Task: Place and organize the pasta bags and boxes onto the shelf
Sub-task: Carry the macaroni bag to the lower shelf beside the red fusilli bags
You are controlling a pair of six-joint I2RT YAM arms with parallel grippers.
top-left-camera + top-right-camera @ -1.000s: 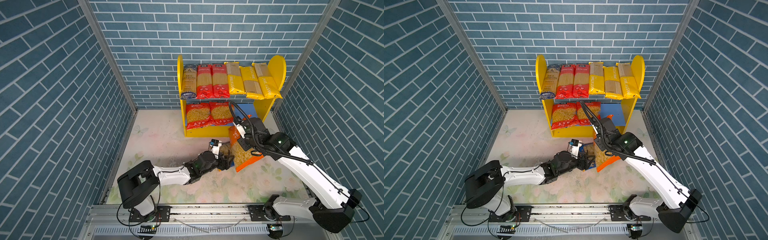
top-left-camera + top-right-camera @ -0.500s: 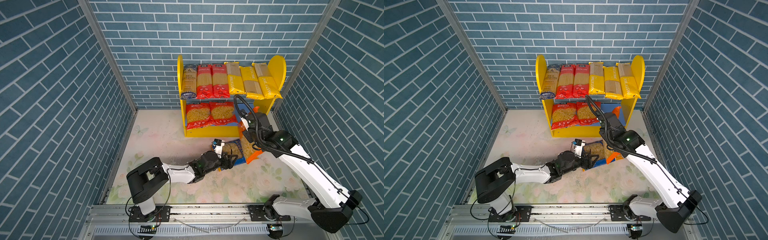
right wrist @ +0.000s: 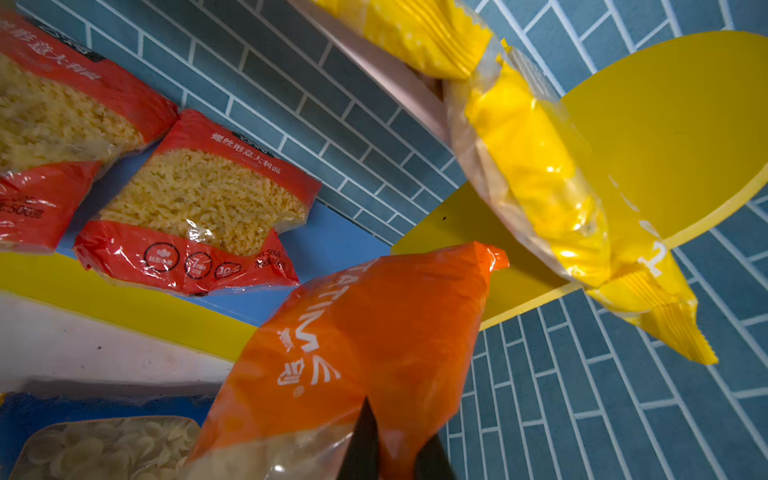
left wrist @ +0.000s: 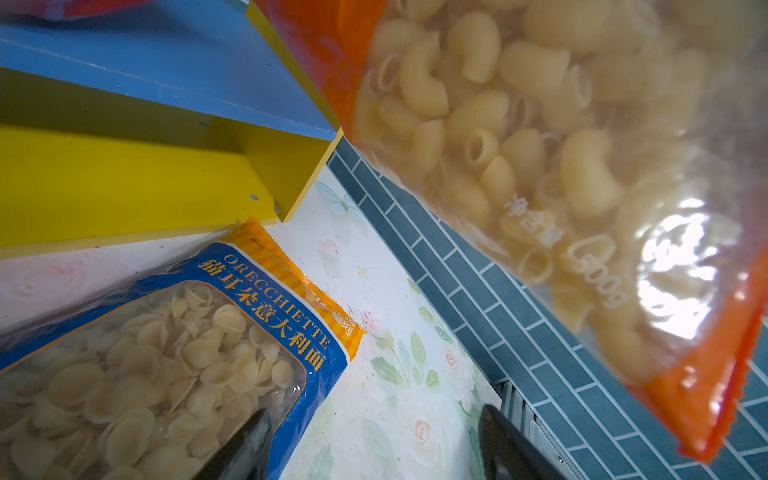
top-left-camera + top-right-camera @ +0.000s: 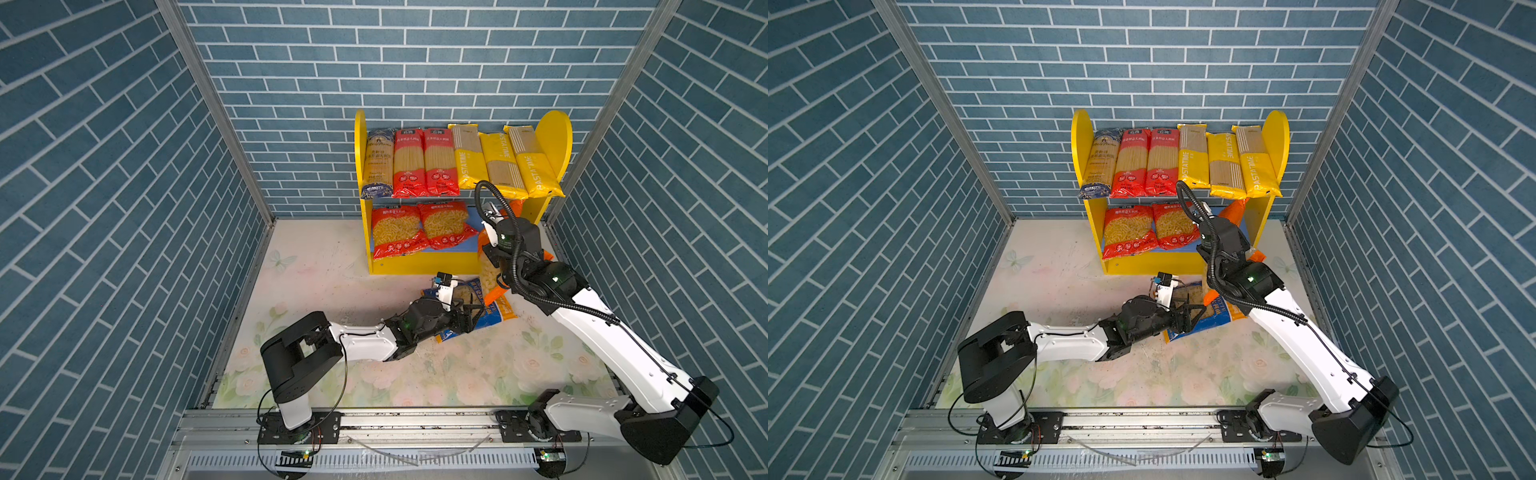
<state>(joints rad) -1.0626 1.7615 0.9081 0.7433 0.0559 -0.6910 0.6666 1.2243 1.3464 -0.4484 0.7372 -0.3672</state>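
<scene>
The shelf [image 5: 552, 137] stands at the back. Its upper board carries a dark blue spaghetti pack [image 5: 378, 162], two red ones [image 5: 409, 162] and three yellow ones [image 5: 498, 162]. Two red bags [image 5: 395, 232] lie on the blue lower board [image 3: 332, 241]. My right gripper [image 3: 395, 432] is shut on the orange macaroni bag [image 3: 374, 332], which hangs tilted in front of the lower board's right end [image 5: 1233, 212]. The blue-yellow orecchiette bag [image 5: 496, 309] lies flat on the floor. My left gripper [image 4: 374, 415] is open low over its edge, one finger above the bag [image 4: 166, 353].
Blue brick-pattern walls [image 5: 124, 208] close in left, back and right, the right wall [image 5: 665, 208] close beside the shelf. The floor is a floral mat [image 5: 332, 270]. A metal rail [image 5: 395, 419] with both arm bases runs along the front.
My right gripper has carried the orange bag up off the floor and back toward the shelf's lower right. The left arm has reached farther right, over the now uncovered blue-yellow bag.
</scene>
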